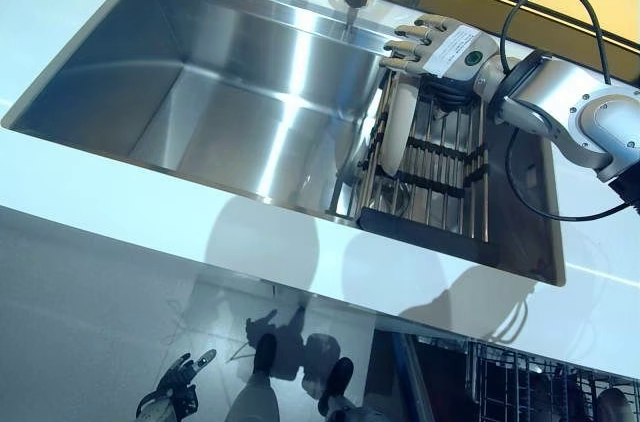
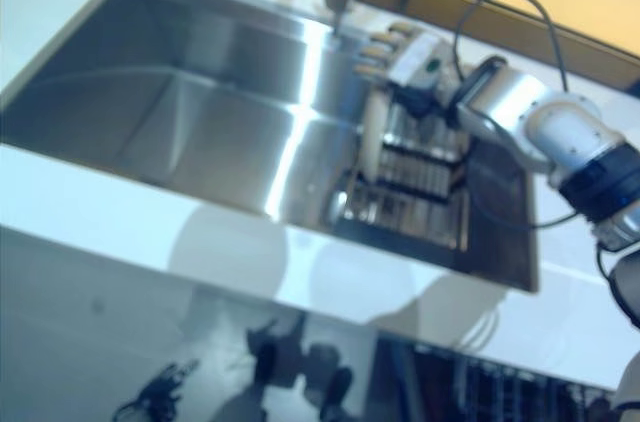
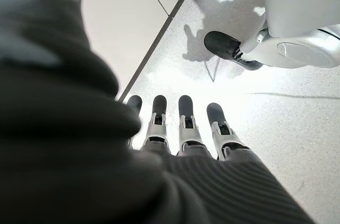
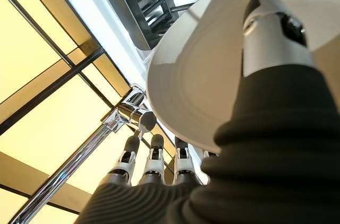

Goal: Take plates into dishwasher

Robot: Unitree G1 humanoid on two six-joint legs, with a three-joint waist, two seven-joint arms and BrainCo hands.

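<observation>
Fingers of the right hand [image 1: 440, 45] reach straight past the rim of the white plate [image 1: 399, 127] standing upright in the dish rack [image 1: 440, 177] inside the sink [image 1: 200, 92], thumb against its face, while the left hand [image 3: 180, 128] hangs loosely open over the floor [image 3: 276, 107].

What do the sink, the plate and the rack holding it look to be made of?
Sink: brushed stainless steel, judging by its streaky mirror-like reflections. Plate: probably glazed white ceramic, smooth with a soft sheen, though plastic can't be excluded. Rack: metal rods with dark, perhaps rubber, sleeves.
</observation>
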